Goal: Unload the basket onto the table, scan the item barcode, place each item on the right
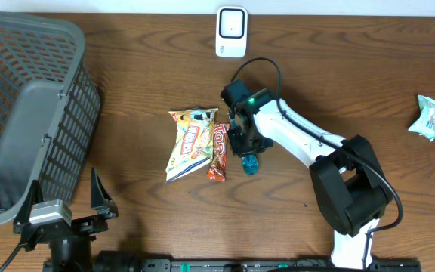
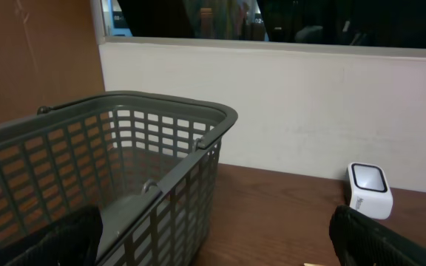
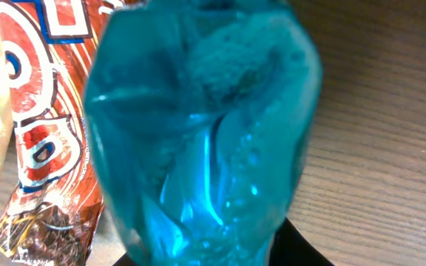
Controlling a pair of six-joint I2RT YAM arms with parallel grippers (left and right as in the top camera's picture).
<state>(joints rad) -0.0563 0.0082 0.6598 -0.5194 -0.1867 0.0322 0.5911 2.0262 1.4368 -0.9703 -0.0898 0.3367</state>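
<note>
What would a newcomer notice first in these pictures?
The blue packet fills the right wrist view; from overhead it shows at the centre, at the tip of the right gripper, beside a red bar. A large gray basket occupies the left side.

A grey mesh basket [image 2: 174, 193] stands left of a white scanner [image 2: 368, 191] on the wooden table [image 2: 272, 214].

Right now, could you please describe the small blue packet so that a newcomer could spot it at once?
Start at the white right arm reaching over the middle of the table. At its tip, beside a yellow snack bag and a red-brown bar, is the blue packet. It alone is translucent blue, and the rightmost of the three.
</note>
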